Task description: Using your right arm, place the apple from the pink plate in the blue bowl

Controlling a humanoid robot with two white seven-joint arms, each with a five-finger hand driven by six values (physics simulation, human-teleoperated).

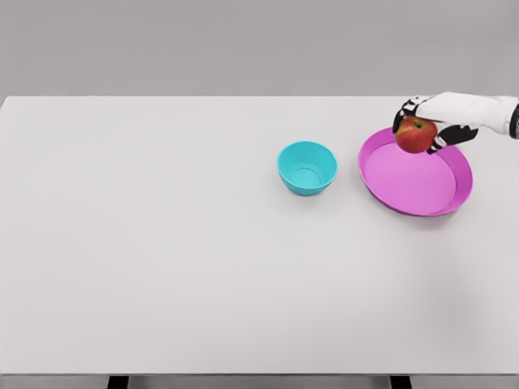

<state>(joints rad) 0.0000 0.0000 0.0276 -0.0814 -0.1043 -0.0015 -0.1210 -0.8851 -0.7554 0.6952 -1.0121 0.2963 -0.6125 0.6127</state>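
Observation:
A red apple (pixel 415 135) is held in my right hand (pixel 425 123), whose fingers curl around it. The hand and apple hang above the far left part of the pink plate (pixel 454 194), lifted off its surface. My right arm comes in from the right edge of the head view. A blue bowl (pixel 307 167) stands upright and empty on the white table, to the left of the plate and apart from it. The left arm does not show.
The white table (pixel 162 243) fills most of the view, its front edge near the bottom. Two dark table legs show below the front edge.

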